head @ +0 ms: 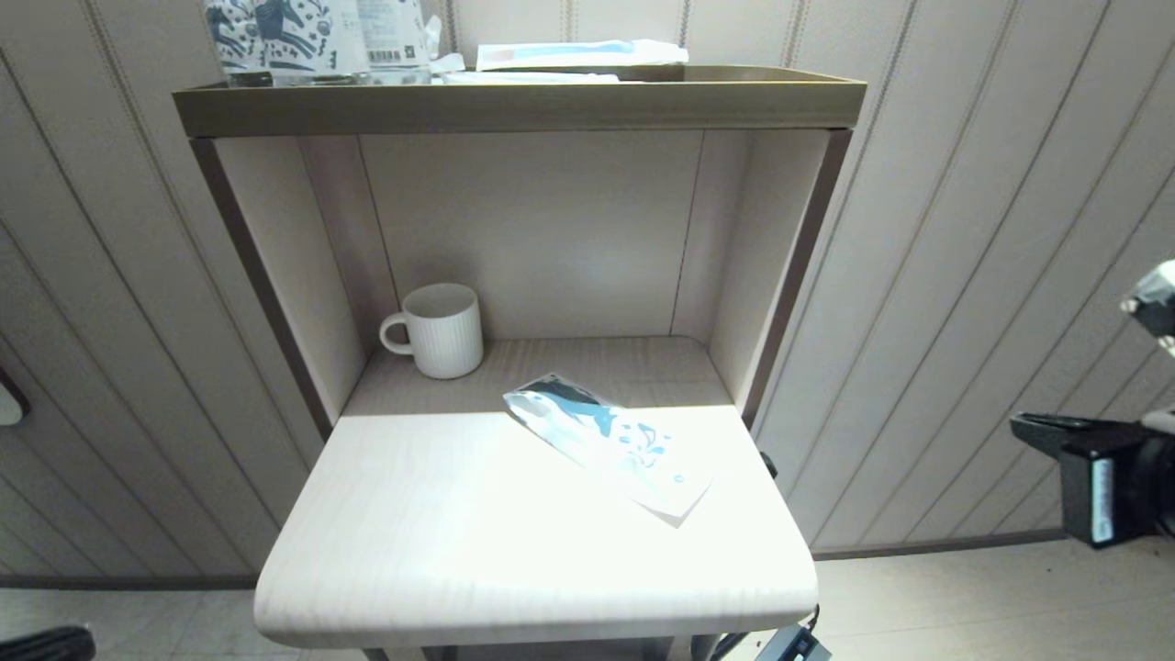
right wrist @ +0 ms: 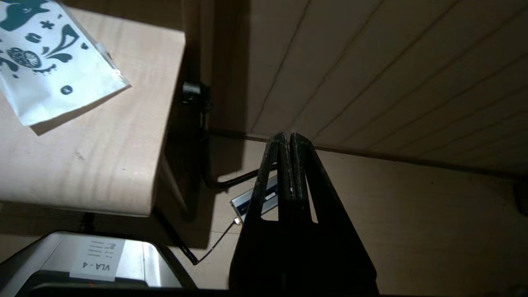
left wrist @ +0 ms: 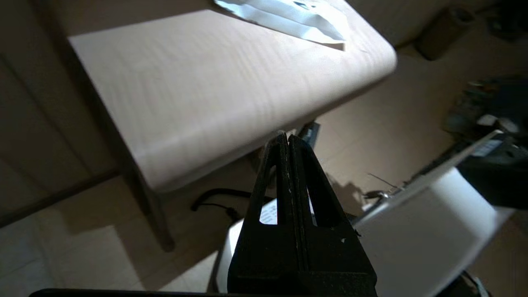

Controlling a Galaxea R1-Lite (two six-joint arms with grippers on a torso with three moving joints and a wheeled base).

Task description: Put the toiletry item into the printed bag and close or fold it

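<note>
The printed bag lies flat and slanted on the right half of the pale table, with its blue print facing up. It also shows in the left wrist view and the right wrist view. The toiletry item is hidden in every view. My left gripper hangs above and in front of the table's front edge, shut and holding nothing. My right gripper is off the table's right side over the floor, also shut and holding nothing. Neither gripper touches the bag.
A ribbed white mug stands at the back left of the alcove. The top shelf carries upright horse-printed packs and flat packets. My right arm shows at the far right. Cables and a box lie on the floor.
</note>
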